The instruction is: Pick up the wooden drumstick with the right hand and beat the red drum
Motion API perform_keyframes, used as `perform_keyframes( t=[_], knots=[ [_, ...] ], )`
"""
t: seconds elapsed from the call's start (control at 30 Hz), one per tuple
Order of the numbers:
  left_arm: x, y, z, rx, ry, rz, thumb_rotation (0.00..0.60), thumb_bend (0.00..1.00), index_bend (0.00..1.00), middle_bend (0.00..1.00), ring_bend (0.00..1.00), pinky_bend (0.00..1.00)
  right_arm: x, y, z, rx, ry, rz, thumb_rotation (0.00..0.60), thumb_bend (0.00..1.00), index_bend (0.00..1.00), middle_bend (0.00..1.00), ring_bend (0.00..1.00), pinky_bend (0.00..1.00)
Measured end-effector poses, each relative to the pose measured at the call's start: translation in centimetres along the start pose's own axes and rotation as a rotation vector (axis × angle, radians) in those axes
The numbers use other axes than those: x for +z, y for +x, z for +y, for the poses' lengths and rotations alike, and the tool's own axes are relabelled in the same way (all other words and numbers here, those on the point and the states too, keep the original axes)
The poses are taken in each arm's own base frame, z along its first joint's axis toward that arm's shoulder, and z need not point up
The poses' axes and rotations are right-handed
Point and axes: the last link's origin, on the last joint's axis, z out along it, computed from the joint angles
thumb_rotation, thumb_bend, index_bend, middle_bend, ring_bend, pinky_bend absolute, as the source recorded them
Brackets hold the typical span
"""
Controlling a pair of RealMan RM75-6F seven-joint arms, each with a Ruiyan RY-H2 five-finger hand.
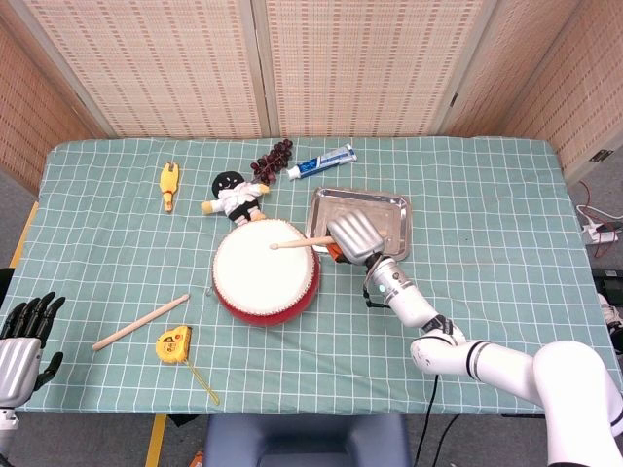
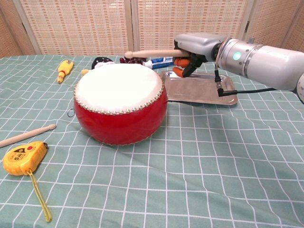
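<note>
Right hand (image 1: 355, 235): clamped around the butt end of the wooden drumstick (image 1: 302, 242), fingers curled tight, poised at the drum's right rim; silver back of the hand up in the head view, dark fingers wrapped underneath in the chest view.
Wooden drumstick: sticking out leftward from the fist, close to level, tip out over the white drumhead; in the chest view (image 2: 152, 52) clearly raised, a gap showing between tip and skin.
Red drum (image 2: 120, 103): sitting upright mid-table on the green checked cloth (image 1: 487, 204), white head facing up, studded band round the rim, red wall below.
Left hand (image 1: 21, 341): over the near left corner of the table, fingers spread, holding nothing.
Metal tray (image 1: 387, 216): just right of the drum, partly under the right hand.
Spare stick (image 1: 141, 322): lying flat on the cloth, left of the drum and apart from it.
Tape measure (image 1: 174, 342): yellow, just beside the spare stick's near side, strap trailing toward the table front.
Doll (image 1: 234, 195): lying right behind the drum.
Grapes (image 1: 272, 157): dark bunch further back.
Toothpaste tube (image 1: 321, 161): beside the grapes, to their right.
Yellow toy (image 1: 169, 184): back left, well apart from the drum.
</note>
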Motion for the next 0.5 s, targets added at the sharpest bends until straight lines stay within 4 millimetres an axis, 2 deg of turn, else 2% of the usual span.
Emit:
perform_keyframes(
  t=[0.1,0.23,0.37,0.5],
  knots=[
    [0.0,-0.1,0.0,0.001,0.000,-0.002,0.600,0.32,0.00,0.00,0.00,0.00,0.1,-0.6,0.1,-0.143,-0.009,-0.033,0.600,0.54,1.00,1.00,1.00,1.00],
    [0.0,-0.1,0.0,0.001,-0.001,-0.006,0.600,0.32,0.00,0.00,0.00,0.00,0.1,-0.7,0.1,-0.216,-0.025,-0.042,0.600,0.54,1.00,1.00,1.00,1.00],
    [0.0,0.0,0.0,0.002,-0.002,0.000,0.600,0.32,0.00,0.00,0.00,0.00,0.1,0.0,0.0,-0.134,-0.038,0.009,0.600,0.54,1.00,1.00,1.00,1.00],
    [0.0,0.0,0.1,0.002,-0.006,0.001,0.600,0.32,0.00,0.00,0.00,0.00,0.0,1.0,0.0,0.063,-0.043,0.089,0.600,0.54,1.00,1.00,1.00,1.00]
  ],
)
